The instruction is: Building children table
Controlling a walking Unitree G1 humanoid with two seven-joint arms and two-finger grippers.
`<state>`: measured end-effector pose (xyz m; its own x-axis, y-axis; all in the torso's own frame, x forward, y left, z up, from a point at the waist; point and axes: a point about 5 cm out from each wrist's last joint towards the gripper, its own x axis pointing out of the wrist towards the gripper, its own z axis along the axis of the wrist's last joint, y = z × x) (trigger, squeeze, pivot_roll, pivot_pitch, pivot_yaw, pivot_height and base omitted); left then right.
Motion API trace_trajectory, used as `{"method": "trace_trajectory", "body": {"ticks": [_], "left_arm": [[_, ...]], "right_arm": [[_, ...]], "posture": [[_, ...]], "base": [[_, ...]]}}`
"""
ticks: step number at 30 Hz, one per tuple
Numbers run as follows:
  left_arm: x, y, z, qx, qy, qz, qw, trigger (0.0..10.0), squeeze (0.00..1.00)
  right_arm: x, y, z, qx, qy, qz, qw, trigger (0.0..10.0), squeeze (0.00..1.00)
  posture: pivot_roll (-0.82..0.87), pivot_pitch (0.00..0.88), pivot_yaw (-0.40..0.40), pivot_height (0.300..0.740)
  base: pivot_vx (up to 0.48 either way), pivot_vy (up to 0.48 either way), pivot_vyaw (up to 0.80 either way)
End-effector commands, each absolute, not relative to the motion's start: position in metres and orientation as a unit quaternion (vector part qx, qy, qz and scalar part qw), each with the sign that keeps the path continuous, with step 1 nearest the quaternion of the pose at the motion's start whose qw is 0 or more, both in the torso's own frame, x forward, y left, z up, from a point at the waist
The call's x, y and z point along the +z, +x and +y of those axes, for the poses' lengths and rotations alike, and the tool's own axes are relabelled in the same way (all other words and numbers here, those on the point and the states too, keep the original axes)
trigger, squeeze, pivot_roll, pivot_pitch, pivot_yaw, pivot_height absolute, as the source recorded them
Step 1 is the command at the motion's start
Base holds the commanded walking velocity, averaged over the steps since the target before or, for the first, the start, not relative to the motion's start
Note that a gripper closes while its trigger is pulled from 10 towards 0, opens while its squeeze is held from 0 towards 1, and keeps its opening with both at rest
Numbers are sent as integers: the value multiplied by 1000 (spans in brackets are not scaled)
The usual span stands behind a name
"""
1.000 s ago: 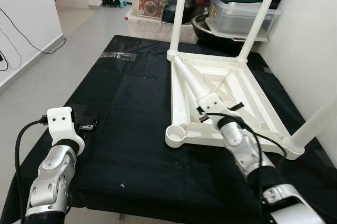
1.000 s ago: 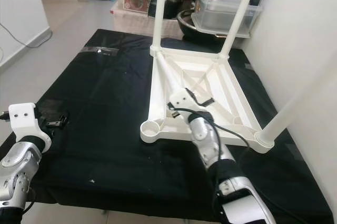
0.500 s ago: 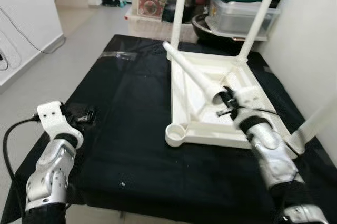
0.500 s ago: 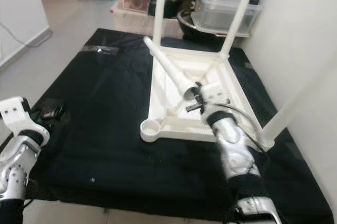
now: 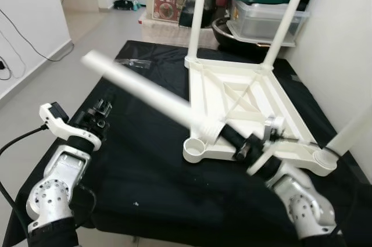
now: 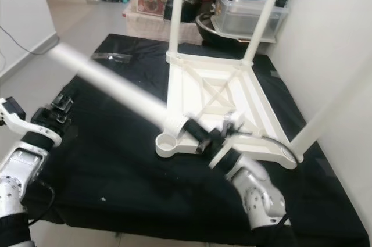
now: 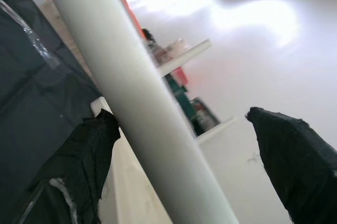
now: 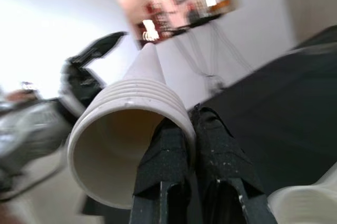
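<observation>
Now table leg point(image 5: 139, 93) slants up-left from right gripper point(image 5: 224, 135).

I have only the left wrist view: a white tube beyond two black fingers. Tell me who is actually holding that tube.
Observer: The right gripper holds it, fingers pinching the wall of the table leg at its ribbed open end.
Operator: Report what my left gripper is doing.
Observer: The left gripper is open; the leg passes beyond its fingertips, and I cannot tell whether they touch it.
Operator: Say how the leg lies.
Observer: It slants up from the right gripper, across the black cloth, toward the robot's left.
Operator: Give me the table's state.
Observer: The upturned white tabletop lies on the cloth with three legs standing and one empty corner socket near the leg's held end.
</observation>
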<state>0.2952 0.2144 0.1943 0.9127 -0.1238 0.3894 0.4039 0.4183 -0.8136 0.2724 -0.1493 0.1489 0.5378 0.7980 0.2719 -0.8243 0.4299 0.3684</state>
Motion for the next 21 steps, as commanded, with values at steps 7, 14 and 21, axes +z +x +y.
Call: {"method": "trace_trajectory", "body": {"ticks": [7, 14, 21], "left_arm": [[190, 292, 214, -190, -567, -136, 790, 10000, 0], [190, 288, 214, -196, -568, -135, 788, 10000, 0], [199, 287, 224, -205, -576, -172, 772, 0, 0]], "right_arm": [[165, 261, -150, 531, 283, -39, 798, 0, 0], [171, 259, -152, 549, 292, -40, 782, 0, 0], [163, 257, -155, 554, 280, -15, 784, 0, 0]], "posture": [[44, 0, -87, 740], [45, 0, -91, 740], [48, 0, -92, 740]], "base": [[0, 0, 0], [0, 0, 0], [0, 0, 0]]}}
